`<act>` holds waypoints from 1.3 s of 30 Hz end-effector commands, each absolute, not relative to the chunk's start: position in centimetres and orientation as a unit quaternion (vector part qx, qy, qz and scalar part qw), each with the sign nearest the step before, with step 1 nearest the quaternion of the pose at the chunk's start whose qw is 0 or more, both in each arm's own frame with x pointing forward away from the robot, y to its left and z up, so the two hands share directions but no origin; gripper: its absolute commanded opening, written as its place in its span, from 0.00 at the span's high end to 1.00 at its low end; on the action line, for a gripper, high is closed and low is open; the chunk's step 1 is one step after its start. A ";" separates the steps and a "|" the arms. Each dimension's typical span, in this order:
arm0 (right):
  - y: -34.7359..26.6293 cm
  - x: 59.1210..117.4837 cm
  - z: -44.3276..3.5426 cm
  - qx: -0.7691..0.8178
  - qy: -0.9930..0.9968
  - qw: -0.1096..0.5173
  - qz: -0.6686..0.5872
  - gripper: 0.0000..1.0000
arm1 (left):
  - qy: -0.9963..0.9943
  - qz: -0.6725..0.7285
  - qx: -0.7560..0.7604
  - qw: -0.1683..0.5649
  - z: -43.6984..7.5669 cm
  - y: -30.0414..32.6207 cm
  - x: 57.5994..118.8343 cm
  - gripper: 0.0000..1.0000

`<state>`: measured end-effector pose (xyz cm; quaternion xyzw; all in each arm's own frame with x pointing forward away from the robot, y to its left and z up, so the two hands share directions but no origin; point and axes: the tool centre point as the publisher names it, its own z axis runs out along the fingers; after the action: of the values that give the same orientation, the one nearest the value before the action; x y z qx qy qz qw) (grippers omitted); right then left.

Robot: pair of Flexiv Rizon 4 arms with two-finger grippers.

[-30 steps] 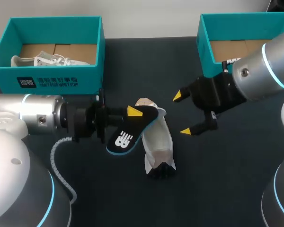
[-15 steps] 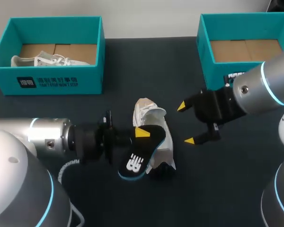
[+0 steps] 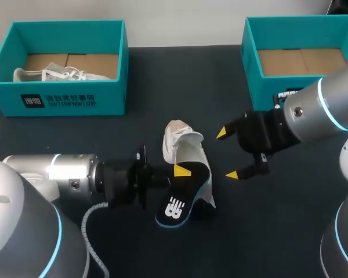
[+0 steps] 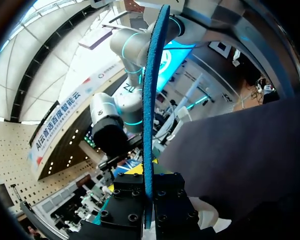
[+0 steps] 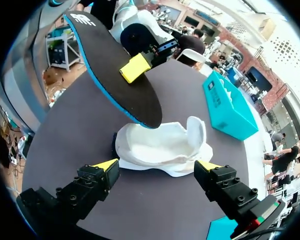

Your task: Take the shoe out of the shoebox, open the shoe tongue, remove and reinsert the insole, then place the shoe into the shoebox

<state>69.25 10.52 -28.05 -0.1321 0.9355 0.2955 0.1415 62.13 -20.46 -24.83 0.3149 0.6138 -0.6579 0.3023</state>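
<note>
The left gripper (image 3: 182, 172) pinches the insole (image 3: 178, 200) in the lower middle of the head view, just beside the shoe (image 3: 188, 155). The insole's long axis slants from the fingers toward the lower left, logo end lowest. The shoe lies on the table at centre, long axis running top to bottom (which end is the toe I cannot tell). The right gripper (image 3: 227, 153) hangs spread and empty just right of it.

The shoe and the insole are both out; reinserting the insole and returning the shoe to the shoebox (image 3: 250, 55) at upper right remain.
</note>
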 end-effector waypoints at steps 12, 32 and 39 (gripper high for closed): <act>10.0 71.5 -32.8 -0.149 0.934 0.143 0.291 0.00 | 0.619 -0.657 0.312 0.298 -25.4 -20.9 62.8 1.00; 11.9 72.8 -34.7 -0.154 0.932 0.131 0.302 0.00 | 0.615 -0.664 0.310 0.291 -24.6 -20.8 63.2 1.00; 12.1 72.0 -34.5 -0.129 0.947 0.110 0.273 0.00 | 0.617 -0.664 0.308 0.290 -25.1 -21.1 63.0 1.00</act>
<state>72.17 11.61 -35.09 -0.1333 0.9411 0.2909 0.1092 63.14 -20.88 -24.84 0.3090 0.6169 -0.6638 0.2887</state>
